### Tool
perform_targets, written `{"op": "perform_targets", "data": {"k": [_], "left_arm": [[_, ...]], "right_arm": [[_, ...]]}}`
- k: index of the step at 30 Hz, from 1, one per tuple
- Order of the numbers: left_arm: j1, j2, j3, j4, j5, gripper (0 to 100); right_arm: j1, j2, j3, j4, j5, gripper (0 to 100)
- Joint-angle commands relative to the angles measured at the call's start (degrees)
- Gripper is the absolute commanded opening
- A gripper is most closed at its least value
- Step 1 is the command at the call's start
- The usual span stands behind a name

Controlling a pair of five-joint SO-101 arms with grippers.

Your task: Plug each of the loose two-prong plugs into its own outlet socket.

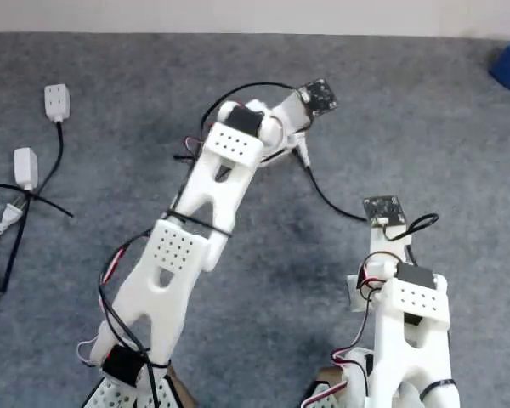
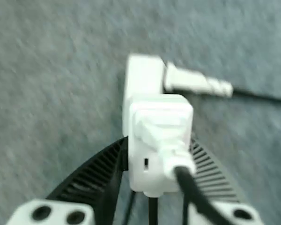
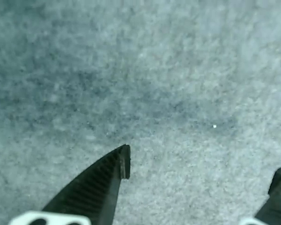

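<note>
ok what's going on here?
The left arm's jaws are opening around a white block with a black cord running from it. A second white block lies just beyond on the grey carpet, a plug sticking out its side. The right arm's jaws are open over bare carpet. More white pieces on black cords lie at the carpet's left edge in the high view.

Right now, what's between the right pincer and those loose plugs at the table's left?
The left arm, stretched across grey carpet; the high view shows it.
</note>
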Motion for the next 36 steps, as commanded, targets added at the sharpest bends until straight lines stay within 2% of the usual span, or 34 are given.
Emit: {"op": "perform_targets", "data": {"k": [1, 6, 11, 15, 19, 22, 24, 27, 29, 33, 36], "left_arm": [[0.31, 5.49, -19.03, -0.44, -0.18, 31], [-0.75, 2.68, -18.59, 2.99, -0.53, 33], [-5.23, -2.68, -18.33, 4.48, -0.53, 32], [-6.81, -4.53, -18.42, 13.54, -3.69, 32], [-6.37, -1.19, -18.51, 17.76, -3.52, 32], [-5.93, 2.51, -18.77, 20.04, -3.52, 32], [-5.32, 4.26, -18.86, 21.54, -3.52, 32], [-4.97, 6.11, -18.77, 21.63, -3.52, 32], [-4.97, 7.96, -18.51, 21.54, -3.52, 32], [-5.05, 12.88, -18.77, 16.44, -3.52, 32], [-5.32, 14.90, -18.77, 12.40, -3.69, 32]], "right_arm": [[-0.57, -1.27, -0.31, -0.84, 0.53, 43.3], [-2.59, -0.84, -0.13, -0.84, 0.53, 43.3], [-2.95, -0.75, -0.13, -0.84, 0.53, 43.3], [-2.95, -0.92, -0.13, -0.84, 0.44, 43.3], [-2.51, -1.27, -0.66, -0.04, -1.23, 43.3], [2.68, -1.63, -5.32, 2.95, -1.05, 43.3], [11.38, -2.86, -10.86, 3.91, -1.41, 43.3], [21.05, -5.05, -18.07, 4.97, -1.41, 43.3], [22.99, -5.85, -19.65, 6.90, -0.88, 43.3], [22.64, -7.25, -18.51, 10.07, 1.14, 43.3], [17.71, -8.22, -14.46, 11.30, 2.20, 43.3]]}}
